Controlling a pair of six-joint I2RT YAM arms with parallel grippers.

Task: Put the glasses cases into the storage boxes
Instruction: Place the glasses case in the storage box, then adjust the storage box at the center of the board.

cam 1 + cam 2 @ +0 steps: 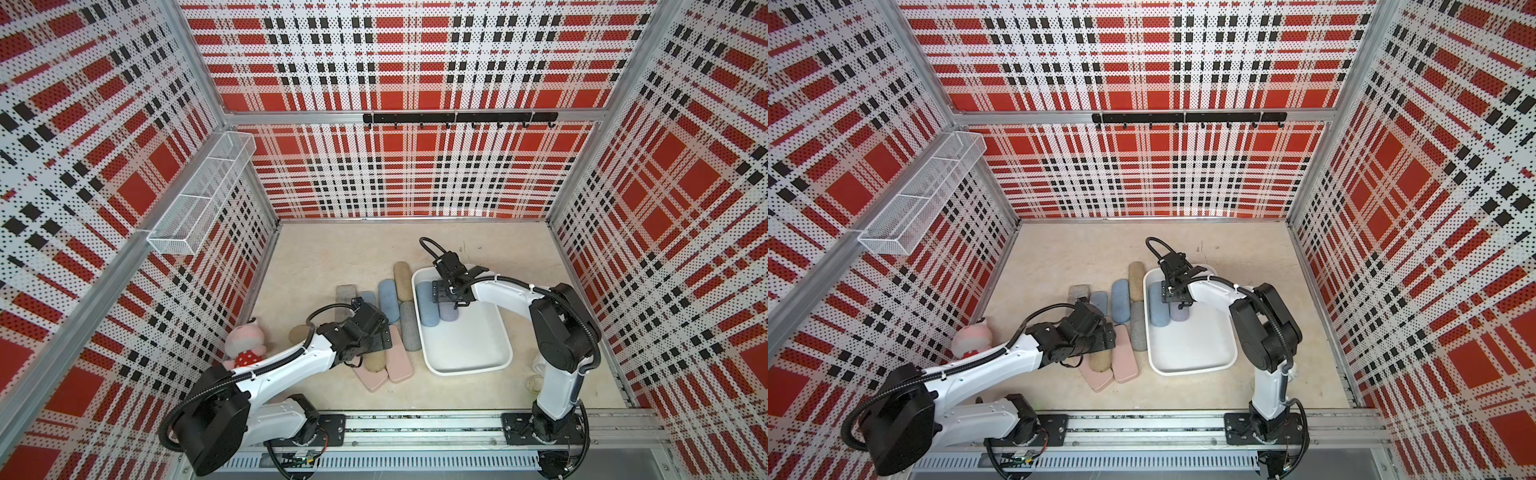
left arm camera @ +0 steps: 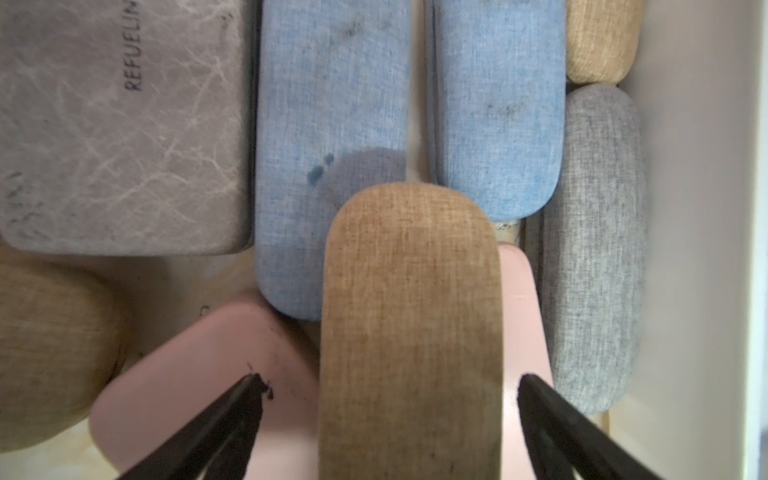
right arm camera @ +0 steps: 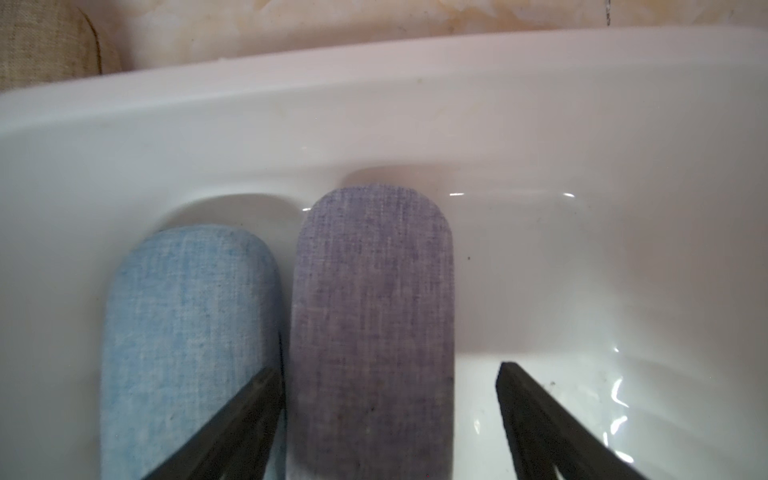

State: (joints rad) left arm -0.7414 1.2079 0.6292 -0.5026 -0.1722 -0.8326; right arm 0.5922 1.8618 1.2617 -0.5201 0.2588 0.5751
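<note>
Rounded lavender woven case (image 3: 374, 270) lies between the parted right tool (image 3: 390, 368); left tool (image 2: 390, 376) parted.

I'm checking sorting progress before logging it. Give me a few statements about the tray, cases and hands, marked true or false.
The white tray holds two cases, a blue case and a lavender case. True.
The right hand clamps the lavender case. False: it is open, with a gap beside the case.
The left hand is open astride a tan case. True.
The plush toy lies in the tray. False: it sits on the table.
</note>
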